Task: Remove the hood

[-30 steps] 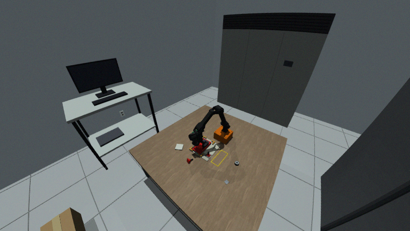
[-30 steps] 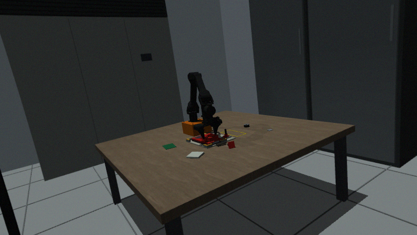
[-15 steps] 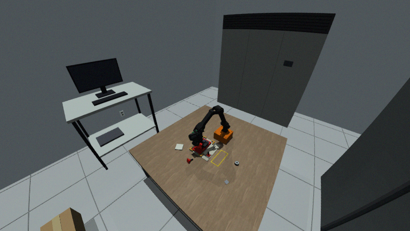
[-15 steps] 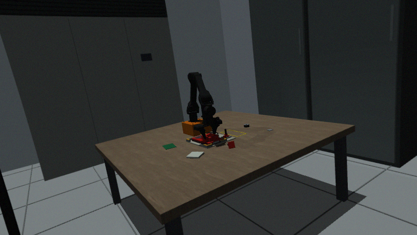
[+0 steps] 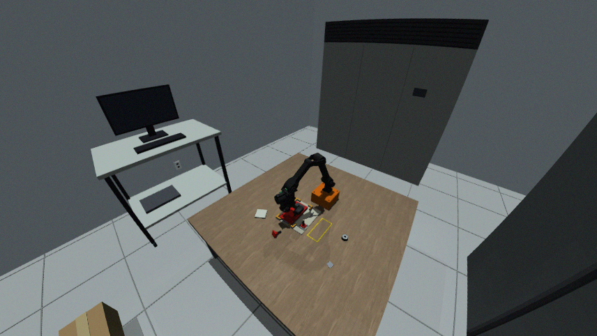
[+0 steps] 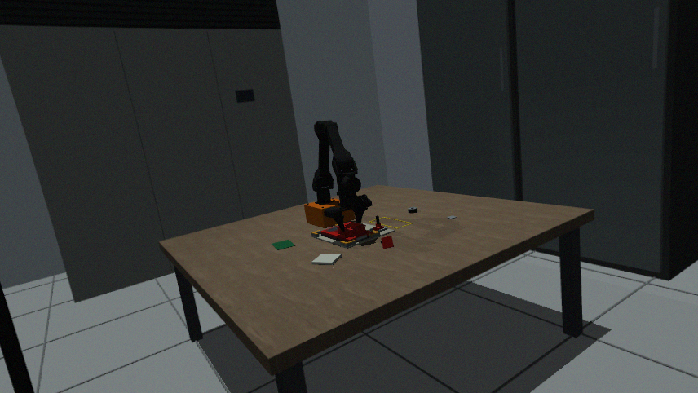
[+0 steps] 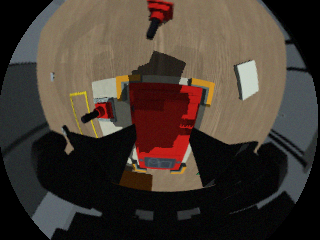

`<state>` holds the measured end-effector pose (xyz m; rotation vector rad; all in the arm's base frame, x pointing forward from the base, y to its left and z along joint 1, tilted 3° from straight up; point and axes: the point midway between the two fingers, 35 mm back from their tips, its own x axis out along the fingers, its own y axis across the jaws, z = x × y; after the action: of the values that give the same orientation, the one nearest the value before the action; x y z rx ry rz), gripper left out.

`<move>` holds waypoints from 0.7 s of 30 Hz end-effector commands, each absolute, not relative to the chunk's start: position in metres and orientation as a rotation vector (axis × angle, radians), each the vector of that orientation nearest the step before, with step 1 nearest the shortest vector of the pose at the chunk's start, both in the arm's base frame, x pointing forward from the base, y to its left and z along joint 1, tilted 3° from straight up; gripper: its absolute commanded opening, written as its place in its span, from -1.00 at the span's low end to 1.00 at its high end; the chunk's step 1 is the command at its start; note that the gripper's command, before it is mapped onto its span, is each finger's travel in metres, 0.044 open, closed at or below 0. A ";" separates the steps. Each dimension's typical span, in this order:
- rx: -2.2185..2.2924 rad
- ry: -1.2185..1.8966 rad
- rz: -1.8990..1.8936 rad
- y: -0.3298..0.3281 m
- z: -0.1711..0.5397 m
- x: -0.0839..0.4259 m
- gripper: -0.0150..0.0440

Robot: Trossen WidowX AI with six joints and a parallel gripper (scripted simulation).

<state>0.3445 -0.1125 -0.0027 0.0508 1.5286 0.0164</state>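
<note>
Green square beyond the white tile, plain only in the exterior view.

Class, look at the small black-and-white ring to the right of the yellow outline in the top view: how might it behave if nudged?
The ring lies flat and looks low, so a nudge would probably slide it rather than tip it. Its round edge suggests it could roll if stood up.

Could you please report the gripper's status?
Jaws shut on the red hood. Hood over its base, not in the yellow marked area. Nothing seen blocking.
</note>
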 end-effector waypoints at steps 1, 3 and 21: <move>0.050 1.527 0.016 -0.113 0.001 0.345 -0.49; 0.050 1.527 0.016 -0.113 0.002 0.345 -0.49; 0.050 1.527 0.016 -0.113 0.014 0.344 -0.49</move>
<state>0.3440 -0.1130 0.0106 0.0527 1.5300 0.0152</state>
